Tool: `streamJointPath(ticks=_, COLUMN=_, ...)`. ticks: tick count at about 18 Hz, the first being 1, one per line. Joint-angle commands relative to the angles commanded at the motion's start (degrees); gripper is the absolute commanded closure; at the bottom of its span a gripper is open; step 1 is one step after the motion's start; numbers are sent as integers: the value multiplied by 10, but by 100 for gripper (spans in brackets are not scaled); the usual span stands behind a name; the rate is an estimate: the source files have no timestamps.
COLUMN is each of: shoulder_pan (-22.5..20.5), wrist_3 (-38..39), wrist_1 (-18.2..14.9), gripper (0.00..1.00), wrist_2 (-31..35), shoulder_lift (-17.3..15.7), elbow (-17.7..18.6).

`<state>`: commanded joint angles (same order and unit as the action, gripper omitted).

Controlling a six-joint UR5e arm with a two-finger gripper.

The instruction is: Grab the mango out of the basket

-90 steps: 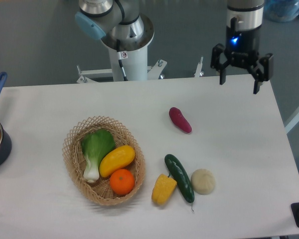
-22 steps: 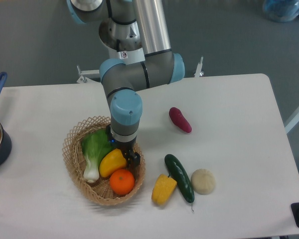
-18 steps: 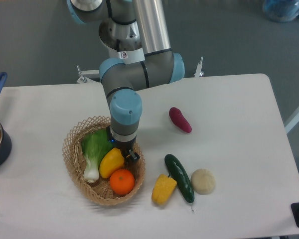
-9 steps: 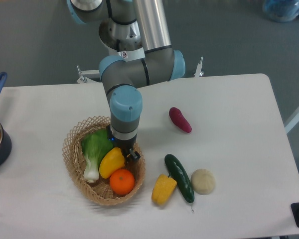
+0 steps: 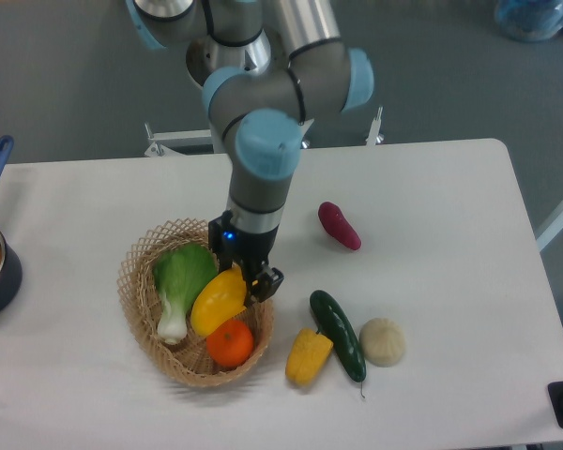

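- While the two-finger gripper [image 5: 247, 278] clamps the upper right end of the glossy yellow oval mango [image 5: 219, 300], the lift looks just begun; the fruit appears raised a little over the tan woven wicker basket [image 5: 137, 281], though whether it is clear of the bottom I cannot tell.
- By my reading the next move calls for a straight rise, since the grip sits at one end and the long fruit may swing or slip.
- Inside the basket, a green leafy cabbage-like vegetable [image 5: 180, 279] lies just beside the mango on the left and a round orange fruit [image 5: 229, 345] sits just below it; either could be nudged.
- Outside on the white table [image 5: 432, 216], near the basket's right rim, lie a blocky yellow pepper piece [image 5: 307, 356], a dark green cucumber [image 5: 338, 335] and a pale round lump [image 5: 382, 340]; a purple-red oblong piece [image 5: 340, 226] lies further up.
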<state>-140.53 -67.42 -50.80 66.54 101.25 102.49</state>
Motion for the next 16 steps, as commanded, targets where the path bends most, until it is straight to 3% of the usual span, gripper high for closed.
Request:
streamJointPath(ticks=6, shoulder_pan=-38, wrist_3=39, wrist_1=7, gripper=57, wrist_2=-67, shoulder_lift=2, elbow=-59)
streamJointPath(ticks=9, shoulder_pan=-48, wrist_3=61, wrist_1=7, gripper=57, wrist_2=-69, shoulder_lift=5, elbow=-90)
streamJointPath(ticks=16, shoulder_pan=-62, wrist_3=56, wrist_1=7, gripper=57, wrist_2=-68, shoulder_lift=8, elbow=-90)
